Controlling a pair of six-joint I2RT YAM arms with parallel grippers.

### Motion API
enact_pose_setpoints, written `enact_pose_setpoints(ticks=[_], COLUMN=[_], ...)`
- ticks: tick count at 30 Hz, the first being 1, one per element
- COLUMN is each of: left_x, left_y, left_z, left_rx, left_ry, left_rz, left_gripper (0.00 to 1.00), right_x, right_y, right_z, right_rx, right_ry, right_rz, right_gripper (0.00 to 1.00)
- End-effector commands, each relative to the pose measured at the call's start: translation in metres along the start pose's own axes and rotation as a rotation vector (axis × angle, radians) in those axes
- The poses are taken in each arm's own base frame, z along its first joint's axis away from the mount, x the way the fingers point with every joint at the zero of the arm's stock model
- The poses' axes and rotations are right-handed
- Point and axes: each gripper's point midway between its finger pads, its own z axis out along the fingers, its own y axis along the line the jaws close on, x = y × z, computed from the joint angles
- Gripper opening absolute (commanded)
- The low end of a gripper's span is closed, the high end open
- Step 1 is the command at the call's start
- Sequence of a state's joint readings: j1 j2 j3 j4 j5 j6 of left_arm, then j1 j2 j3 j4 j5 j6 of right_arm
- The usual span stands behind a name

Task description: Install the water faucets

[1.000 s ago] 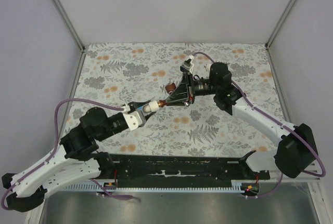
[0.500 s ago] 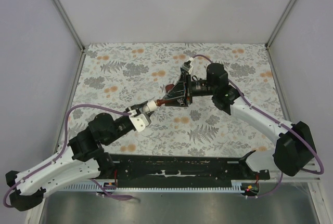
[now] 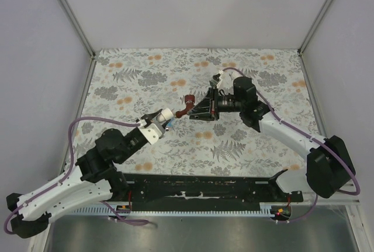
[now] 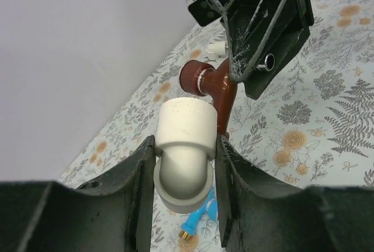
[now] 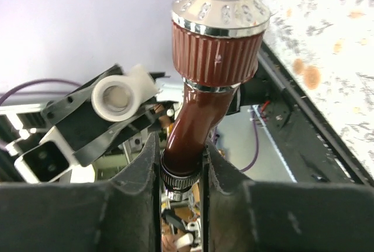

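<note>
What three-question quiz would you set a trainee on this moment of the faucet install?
1. True or false: the right gripper grips the brown faucet by its knob.
2. The left gripper holds: A) a white elbow fitting; B) a screwdriver; C) nothing.
3. What lies on the table under the left gripper?
Key: 1 false, it clamps the stem; 2 A; 3 a blue faucet.
</note>
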State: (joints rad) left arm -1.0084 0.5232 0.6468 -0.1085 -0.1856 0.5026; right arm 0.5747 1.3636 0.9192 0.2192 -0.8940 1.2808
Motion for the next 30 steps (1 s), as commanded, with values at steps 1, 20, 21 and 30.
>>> enact_pose_setpoints(ticks=[1,20,21,30], left_x=[-0.010,0.093,0.099,0.166], left_y=[0.015,-0.055,-0.059,-0.080], left_z=[0.005,0.025,0.021,-0.008], left_rx=[-0.094,0.049,0.060,-0.017], left_ry=[-0.014,0.659,0.737,1.241], left_rz=[-0.113,-0.813,-0.810,-0.758], left_gripper=[0.02,0.02,0.02,0.02], right_x=[-0.020,-0.039,-0.038,-0.034], right_y=[-0.031,-0.070,-0.070,-0.072], right_z=[-0.007,-0.089,-0.091,-0.098], right_rx=[0.077,0.298,0.303,0.318], right_ry=[-0.102,-0.363,-0.367,-0.394], right_rz=[-0.114,-0.566,-0.572,-0.610], right_gripper=[0.00,0.00,0.00,0.00])
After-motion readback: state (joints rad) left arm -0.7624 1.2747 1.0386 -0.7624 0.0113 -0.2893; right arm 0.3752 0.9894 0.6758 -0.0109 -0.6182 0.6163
